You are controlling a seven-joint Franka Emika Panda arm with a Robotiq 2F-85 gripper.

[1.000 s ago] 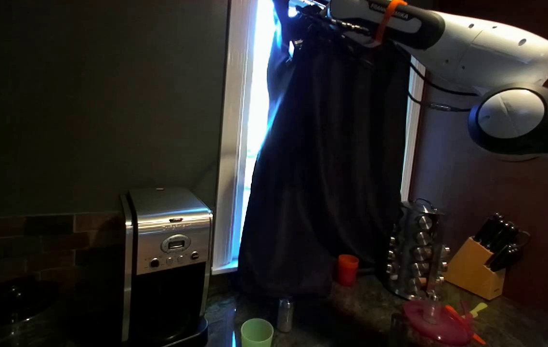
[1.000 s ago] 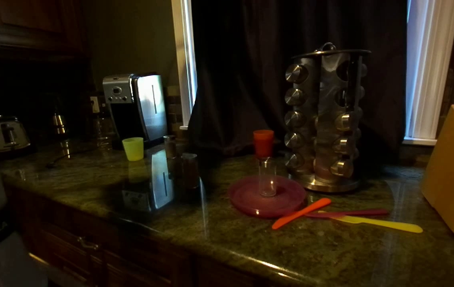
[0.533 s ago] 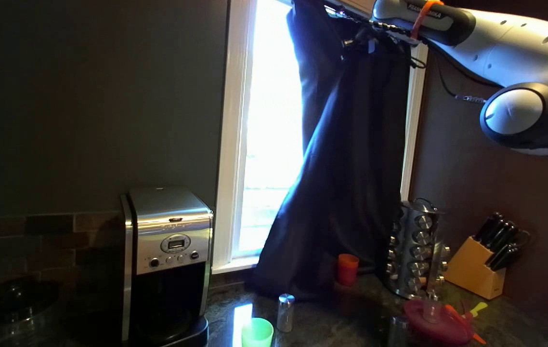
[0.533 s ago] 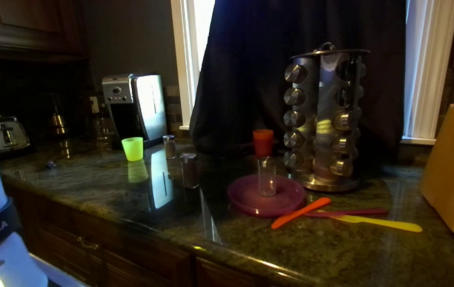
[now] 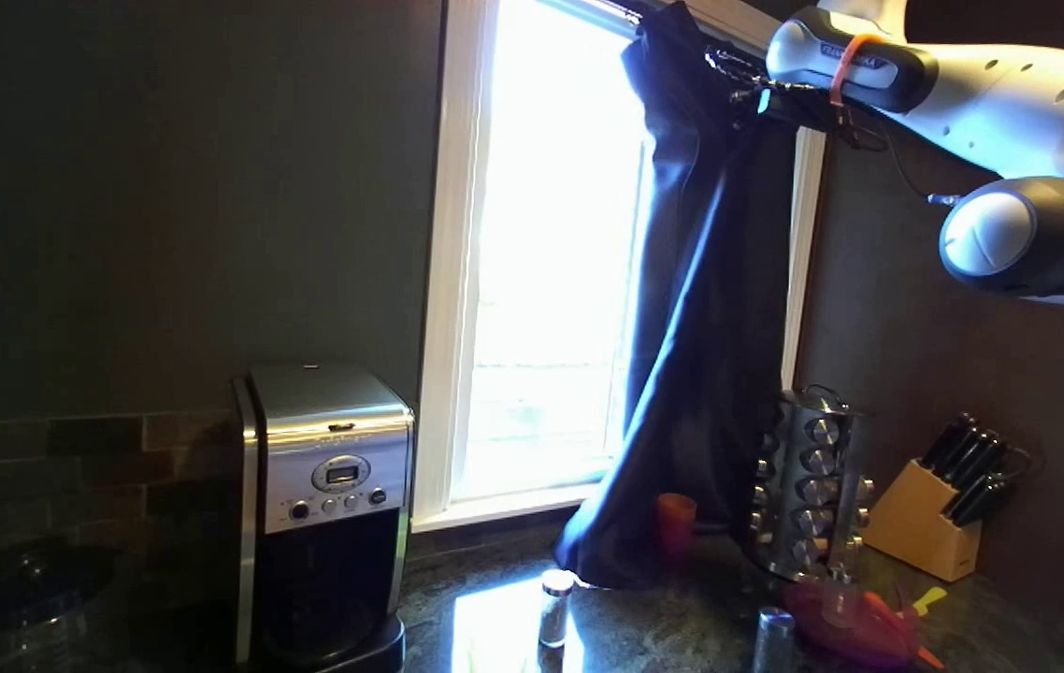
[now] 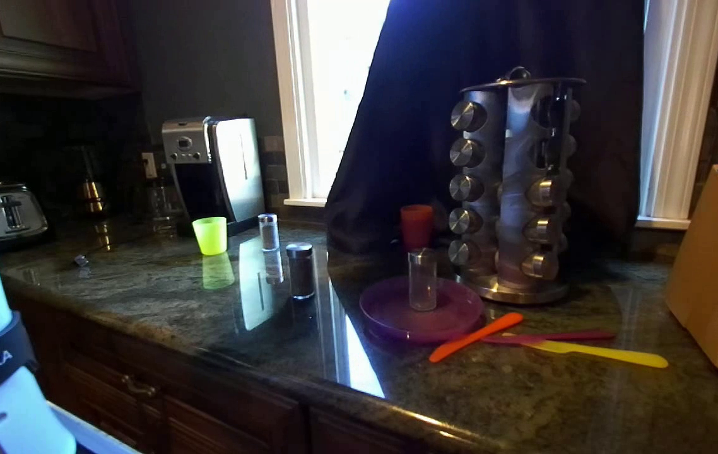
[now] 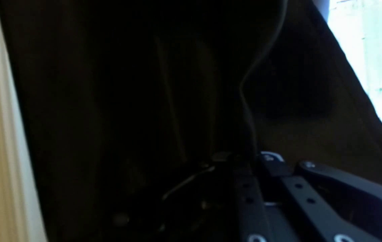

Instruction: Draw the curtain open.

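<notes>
The dark navy-black curtain (image 5: 714, 374) hangs bunched over the right part of the window in an exterior view. Its left edge is pulled into a slanting fold, and bright glass shows to its left. It also hangs behind the spice rack in an exterior view (image 6: 397, 139) and fills most of the wrist view (image 7: 127, 101). My gripper (image 7: 247, 158) is shut on a fold of the curtain, which runs down between the fingertips. In an exterior view the gripper is dark against the curtain's upper part and hard to make out. The gripper is out of view in the other picture.
A steel coffee maker (image 5: 336, 449) stands left of the window. A spice rack (image 6: 510, 189), an orange-red cup (image 6: 417, 226) and a knife block (image 5: 929, 523) stand near the curtain. A purple plate (image 6: 390, 312), shakers (image 6: 301, 271) and a yellow-green cup (image 6: 210, 236) are on the counter.
The arm has moved right in an exterior view, and the curtain's left edge has moved right with it. Much more bright window shows, and the counter is more brightly lit.
</notes>
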